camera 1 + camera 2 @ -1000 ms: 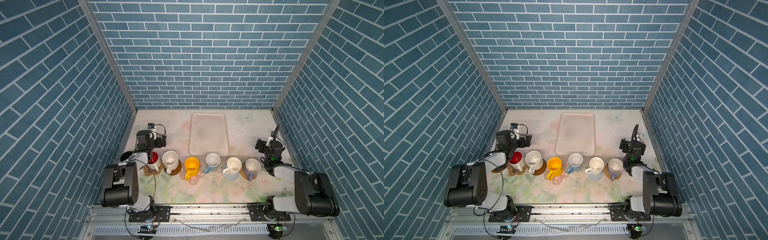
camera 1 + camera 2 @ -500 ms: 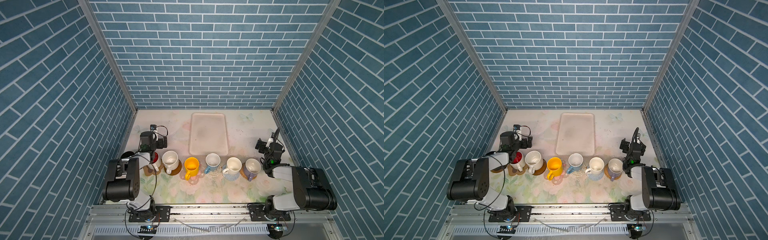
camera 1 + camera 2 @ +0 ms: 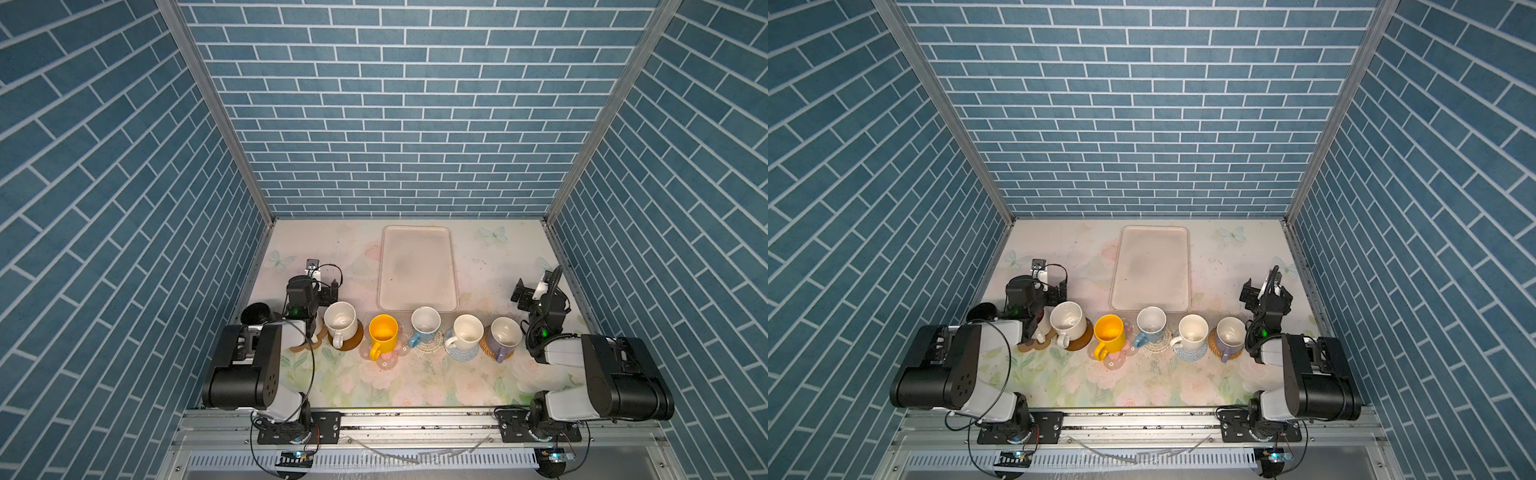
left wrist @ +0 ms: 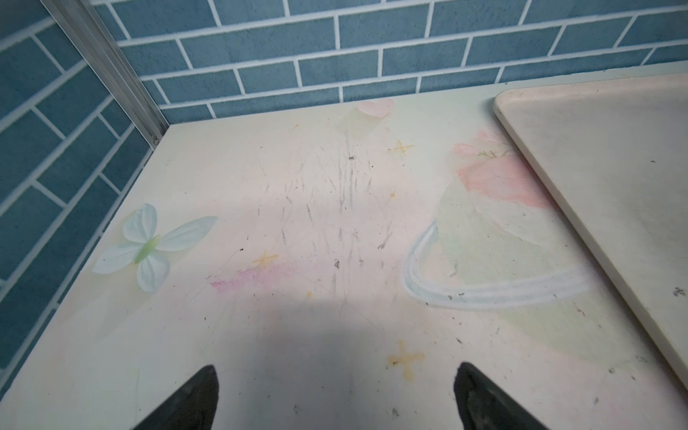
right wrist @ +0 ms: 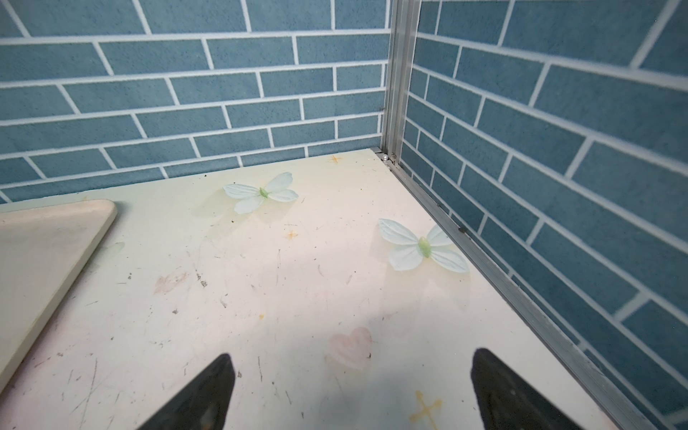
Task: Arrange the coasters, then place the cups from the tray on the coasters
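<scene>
ceramic, glazed and hard, is what the mugs are made of. each is therefore judged stiff, fairly heavy for its size, slick on the wall and liable to chip if knocked against a neighbour. a hold is best taken across rim and wall, or at the handle, and the lift kept straight up, since the row is closely packed. the coasters are judged thin and light, easily dragged if a mug is slid.

in both top views the row is seen along the near part of the bench (image 3: pixel 415 386), in front of the pale beige tray (image 3: pixel 417 270), which is bare. from the left are found:
- the black mug (image 3: pixel 255 312)
- the cream-white mug (image 3: pixel 340 318) on a brown disc coaster (image 3: pixel 354 340)
- the yellow mug (image 3: pixel 383 332) on the pink flower coaster (image 3: pixel 390 362)
- the light blue mug (image 3: pixel 425 321) on the white woven coaster (image 3: pixel 430 345)
- the second cream-white mug (image 3: pixel 468 330) on the light blue woven coaster (image 3: pixel 463 354)
- the lavender mug (image 3: pixel 505 334) on the tan woven coaster (image 3: pixel 486 347)

a red-lined mug (image 3: pixel 1040 330) is mostly hidden by the left arm, by the brown paw coaster (image 3: pixel 301 347). what lies under the black mug cannot be told.

the left claw (image 4: pixel 335 394) is spread wide and empty over bare bench beside the tray. the right claw (image 5: pixel 350 387) is likewise wide and empty, near the side wall. the task is judged all but finished.
</scene>
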